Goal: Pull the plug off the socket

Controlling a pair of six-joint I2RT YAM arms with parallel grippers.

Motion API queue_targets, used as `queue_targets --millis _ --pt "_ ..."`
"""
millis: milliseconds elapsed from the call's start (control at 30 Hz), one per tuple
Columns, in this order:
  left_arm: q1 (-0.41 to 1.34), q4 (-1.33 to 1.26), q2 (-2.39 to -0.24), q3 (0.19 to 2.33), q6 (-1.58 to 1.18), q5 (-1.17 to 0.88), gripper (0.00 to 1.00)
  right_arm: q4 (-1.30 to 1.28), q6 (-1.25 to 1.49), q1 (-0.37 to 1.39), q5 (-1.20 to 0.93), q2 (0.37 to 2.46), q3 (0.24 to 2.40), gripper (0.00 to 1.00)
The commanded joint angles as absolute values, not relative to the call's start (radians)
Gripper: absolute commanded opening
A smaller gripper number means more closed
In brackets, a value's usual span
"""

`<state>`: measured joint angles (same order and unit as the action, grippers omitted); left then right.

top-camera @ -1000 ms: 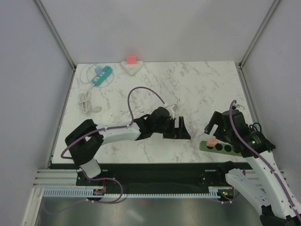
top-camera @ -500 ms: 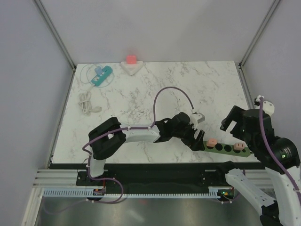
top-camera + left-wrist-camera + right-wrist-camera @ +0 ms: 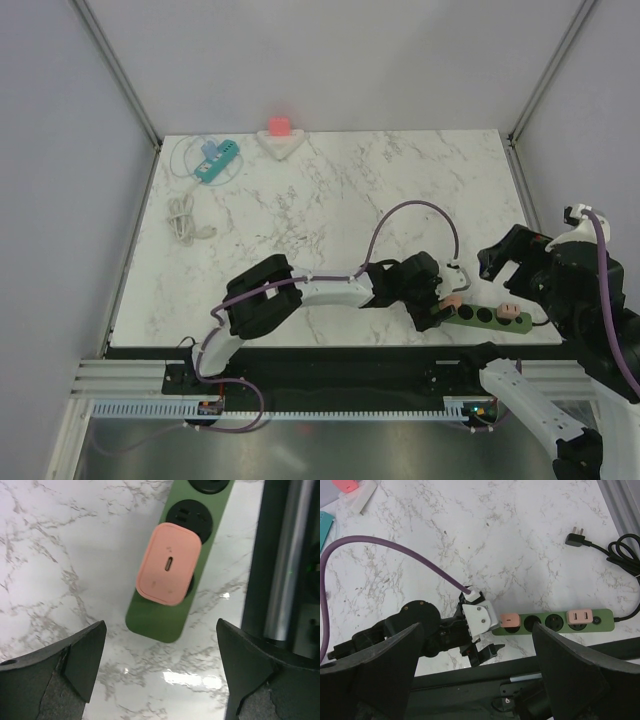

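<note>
A green power strip [image 3: 487, 317] lies along the table's front right edge. A pink plug [image 3: 452, 302] sits in its leftmost socket, and a second pink plug [image 3: 508, 310] sits near its right end. My left gripper [image 3: 441, 310] is open, low at the strip's left end. In the left wrist view the pink plug [image 3: 169, 563] and the strip's end [image 3: 159, 622] lie just ahead of the open left gripper [image 3: 160, 647], which is not touching them. My right gripper [image 3: 512, 262] is open and empty, raised above the strip [image 3: 555, 621]. The plug also shows in the right wrist view [image 3: 510, 620].
The strip's black cord [image 3: 623, 550] coils at the right edge. A teal power strip [image 3: 215, 160], a white cable [image 3: 183, 218] and a pink block on a white wedge [image 3: 280, 130] lie at the back left. The black front rail [image 3: 285, 555] runs right beside the strip.
My left arm has swung right from the table's middle to the strip's left end. My right arm has lifted up and to the right, away from the strip.
</note>
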<state>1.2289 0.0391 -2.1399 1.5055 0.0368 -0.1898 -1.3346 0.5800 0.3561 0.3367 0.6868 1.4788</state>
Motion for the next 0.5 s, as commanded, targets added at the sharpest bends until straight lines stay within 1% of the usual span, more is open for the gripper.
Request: queue_targets --millis 0,67,300,400,433,467 --pt "1.227 0.117 -2.189 1.589 0.214 -0.128 0.98 -1.385 0.563 0.354 0.308 0.667 1.499 0.98" --pt "1.227 0.133 -2.218 1.612 0.241 -0.097 0.98 -1.387 0.563 0.354 0.310 0.661 1.502 0.98" --pt "1.229 0.167 -2.267 1.675 0.296 -0.109 0.96 -1.387 0.560 0.357 0.307 0.658 1.493 0.98" --pt "1.229 0.190 -2.289 1.710 0.296 -0.092 0.90 -1.382 0.560 0.357 0.298 0.658 1.482 0.98" --pt "1.229 0.193 -2.292 1.718 0.295 -0.091 0.83 -1.381 0.560 0.357 0.295 0.657 1.480 0.98" --pt "1.229 0.195 -2.292 1.718 0.296 -0.095 0.78 -1.381 0.560 0.357 0.295 0.655 1.479 0.98"
